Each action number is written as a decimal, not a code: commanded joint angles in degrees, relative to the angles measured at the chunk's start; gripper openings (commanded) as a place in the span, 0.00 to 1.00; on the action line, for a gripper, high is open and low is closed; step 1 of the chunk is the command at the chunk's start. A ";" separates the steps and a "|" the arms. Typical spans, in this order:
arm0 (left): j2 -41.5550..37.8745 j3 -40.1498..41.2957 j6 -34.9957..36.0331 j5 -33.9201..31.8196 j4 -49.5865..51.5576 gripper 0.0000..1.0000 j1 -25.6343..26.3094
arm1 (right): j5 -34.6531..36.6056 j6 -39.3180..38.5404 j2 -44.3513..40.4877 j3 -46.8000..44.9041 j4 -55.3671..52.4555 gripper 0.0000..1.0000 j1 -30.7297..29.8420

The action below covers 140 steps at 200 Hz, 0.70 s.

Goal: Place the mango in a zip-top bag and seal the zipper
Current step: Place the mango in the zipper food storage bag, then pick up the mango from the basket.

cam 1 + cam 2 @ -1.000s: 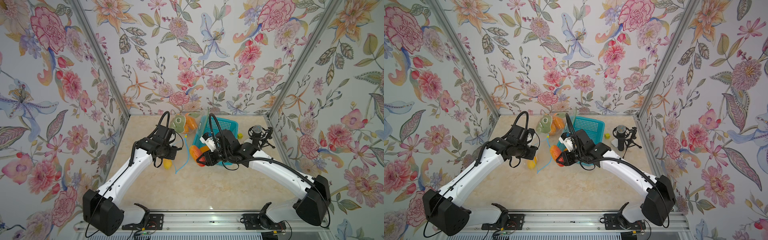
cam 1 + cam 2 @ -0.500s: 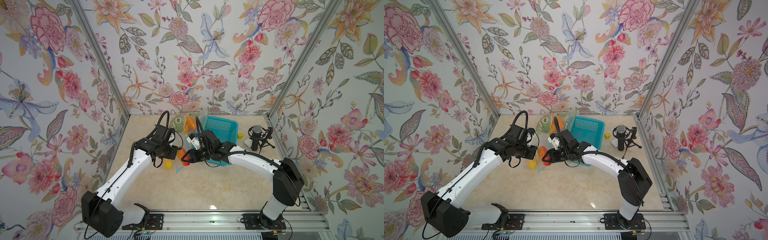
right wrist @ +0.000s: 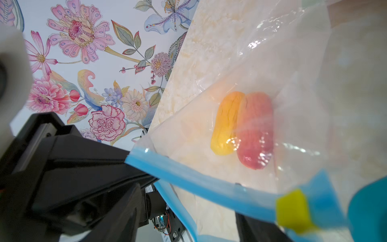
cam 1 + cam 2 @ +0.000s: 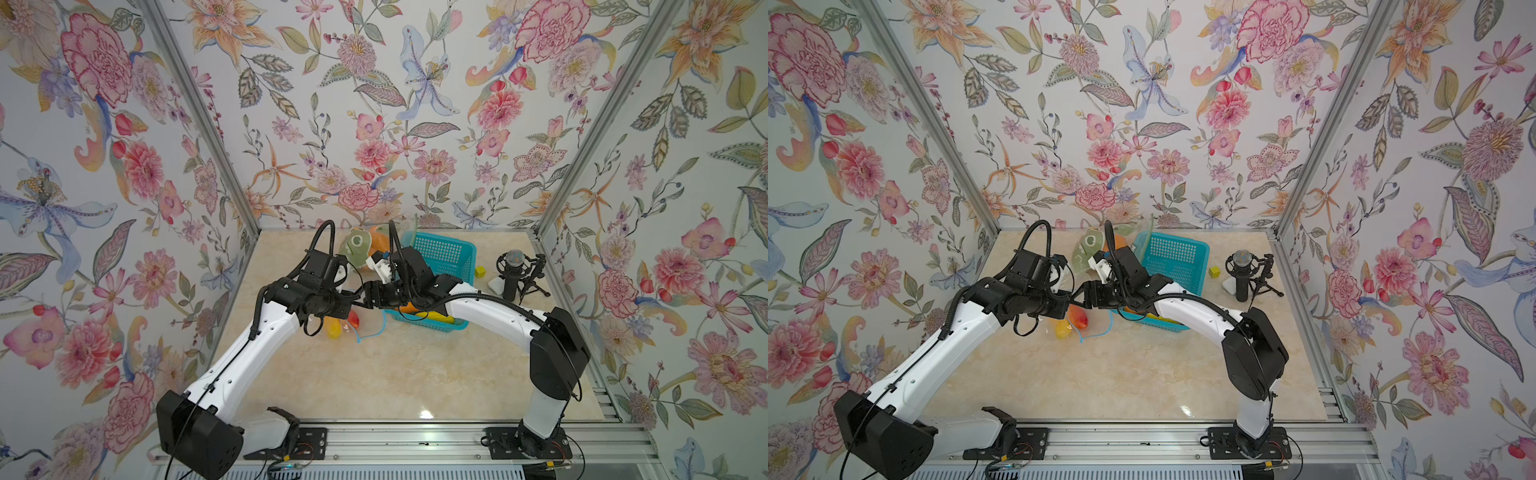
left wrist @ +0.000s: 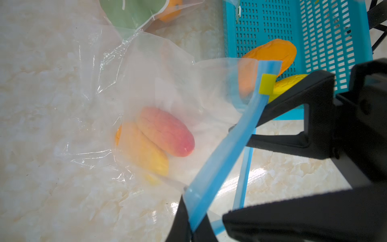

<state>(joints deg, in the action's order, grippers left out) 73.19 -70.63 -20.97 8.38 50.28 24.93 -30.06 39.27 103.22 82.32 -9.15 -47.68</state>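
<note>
Mango (image 5: 165,131) inside zip-top bag (image 5: 146,73), left hand (image 5: 191,227) pinching zipper (image 5: 226,146), seemingly unsealed

Near my surface's back edge stands a blue basket (image 4: 446,253), a green pouch (image 4: 356,245) beside it; a yellow cube (image 4: 481,272) and a microphone (image 4: 512,274) sit toward the right edge.

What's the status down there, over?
Left gripper shut on zipper strip. Right gripper open at bag mouth, likely blocking the seal. Red mango inside, beside yellow mango; zipper unsealed.
</note>
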 commanded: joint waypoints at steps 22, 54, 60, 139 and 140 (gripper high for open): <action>0.17 -0.98 0.47 -0.56 0.39 0.00 -1.50 | 5.73 -7.92 -10.92 -5.27 -8.56 0.69 3.66; 0.73 -0.86 0.67 -0.65 0.18 0.00 -1.48 | 11.36 -8.23 -16.07 -9.75 -14.86 0.76 10.03; 0.80 -0.91 0.67 -0.65 0.17 0.00 -1.53 | 11.79 -7.55 -16.67 -10.89 -14.93 0.76 11.83; 0.29 -0.22 0.58 -0.21 -0.23 0.00 -1.49 | 18.18 -1.53 -12.93 -16.21 -13.63 0.87 18.26; 0.29 -0.17 0.58 -0.17 -0.25 0.00 -1.52 | 18.23 -1.46 -12.81 -16.26 -13.58 0.87 18.34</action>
<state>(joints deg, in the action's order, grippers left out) 73.71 -70.63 -20.93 8.40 50.26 23.99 -14.90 35.33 87.96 67.13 -22.52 -30.30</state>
